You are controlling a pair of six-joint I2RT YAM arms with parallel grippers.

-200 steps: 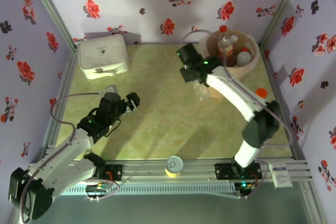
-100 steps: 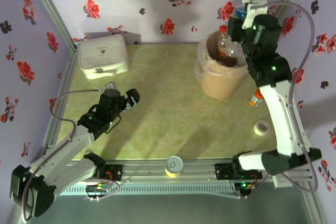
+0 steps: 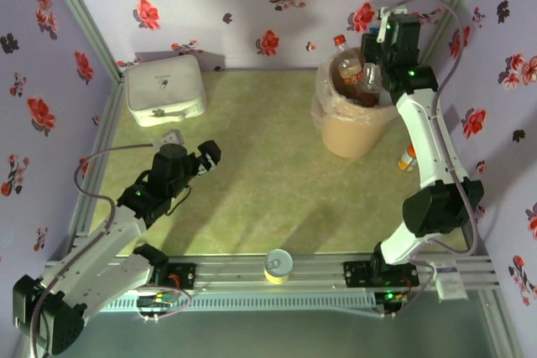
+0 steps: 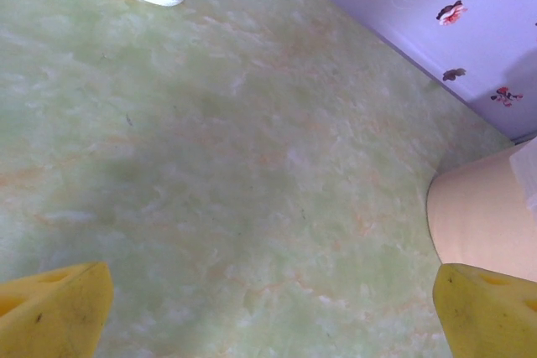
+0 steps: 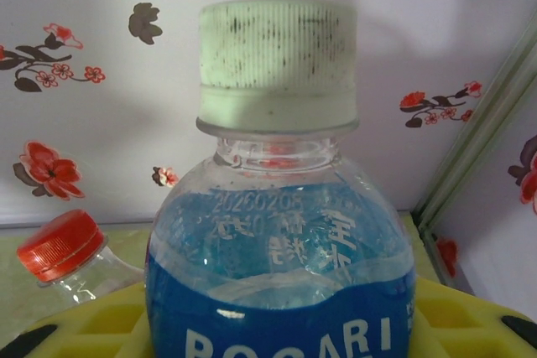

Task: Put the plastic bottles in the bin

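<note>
Squarely between right gripper (image 5: pixel 278 324) jaws — white-capped bottle (image 5: pixel 281 266), blue-labelled; beside bin (image 3: pixel 340 136)

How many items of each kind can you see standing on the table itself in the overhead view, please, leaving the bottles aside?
White box: 1
Beige bin: 1
Yellow-rimmed tin: 1
Orange-capped vial: 1
Total: 4

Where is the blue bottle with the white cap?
In the right wrist view the blue bottle sits in the right gripper, a red-capped bottle at its left; from above, that gripper hangs by the bin, far right side.
</note>
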